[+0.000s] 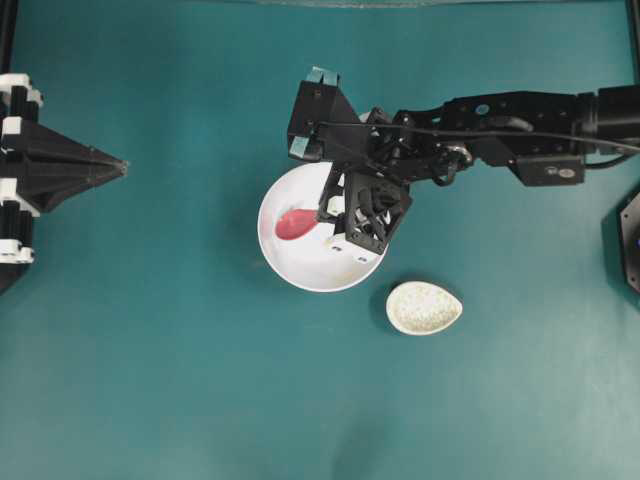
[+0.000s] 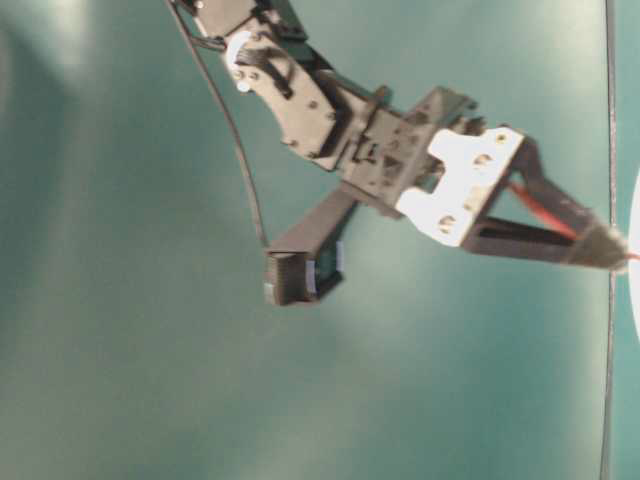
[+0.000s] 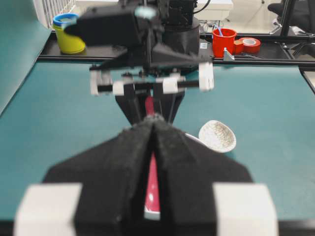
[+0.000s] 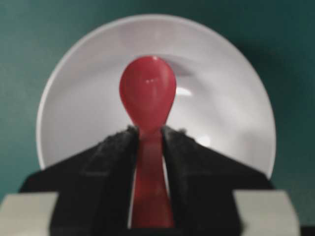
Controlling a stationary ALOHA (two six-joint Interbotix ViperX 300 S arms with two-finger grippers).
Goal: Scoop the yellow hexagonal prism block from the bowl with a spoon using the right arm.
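Observation:
The white bowl sits mid-table, and my right gripper hangs over its right half. That gripper is shut on the handle of the red spoon, whose oval scoop reaches into the bowl toward its left side. Seen from table level, the right gripper pinches the thin red handle near the bowl's rim. The yellow hexagonal prism block is hidden in every view. My left gripper rests at the table's left edge, shut on nothing and pointing at the bowl.
A speckled beige spoon rest lies just right of and below the bowl. Beyond the table's far edge stand a yellow cup, a red cup and a red tape roll.

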